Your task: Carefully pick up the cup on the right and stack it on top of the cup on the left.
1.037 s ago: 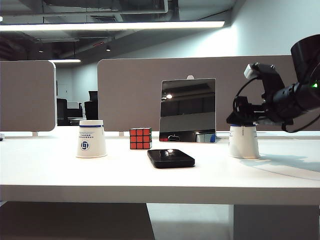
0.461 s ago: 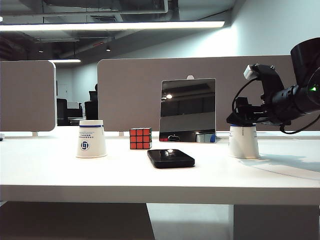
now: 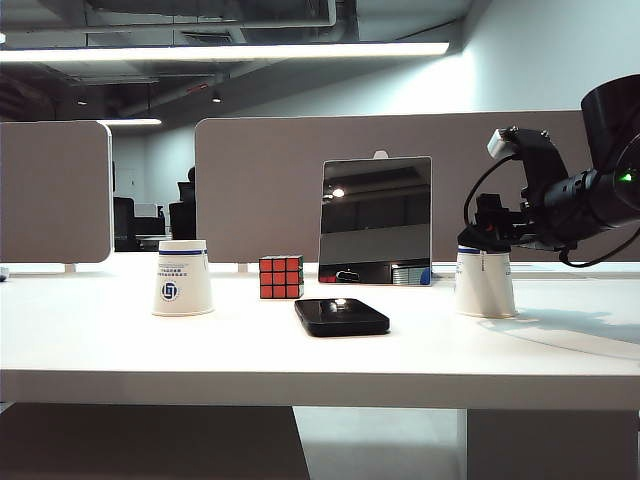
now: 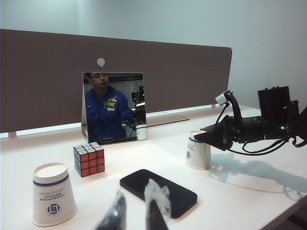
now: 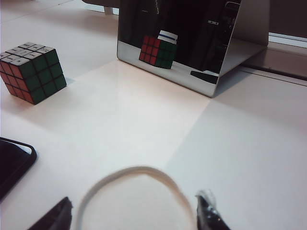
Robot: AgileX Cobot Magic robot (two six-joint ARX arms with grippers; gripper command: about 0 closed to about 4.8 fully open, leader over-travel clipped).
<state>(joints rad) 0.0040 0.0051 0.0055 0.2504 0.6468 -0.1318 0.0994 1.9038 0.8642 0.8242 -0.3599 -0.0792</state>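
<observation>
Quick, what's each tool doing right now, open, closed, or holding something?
Left tool: nearly closed, holding nothing, off to the left.
Right tool: fingers either side of the right cup; a firm grip cannot be told.

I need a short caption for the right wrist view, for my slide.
Right gripper jaws straddle the white paper cup's rim, facing the square tabletop mirror and colourful puzzle cube.

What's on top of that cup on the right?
The right hand sits over the right cup's upturned base, a finger on either side of the rim. The hand hides the base itself in the exterior view. The left hand hangs well away.
</observation>
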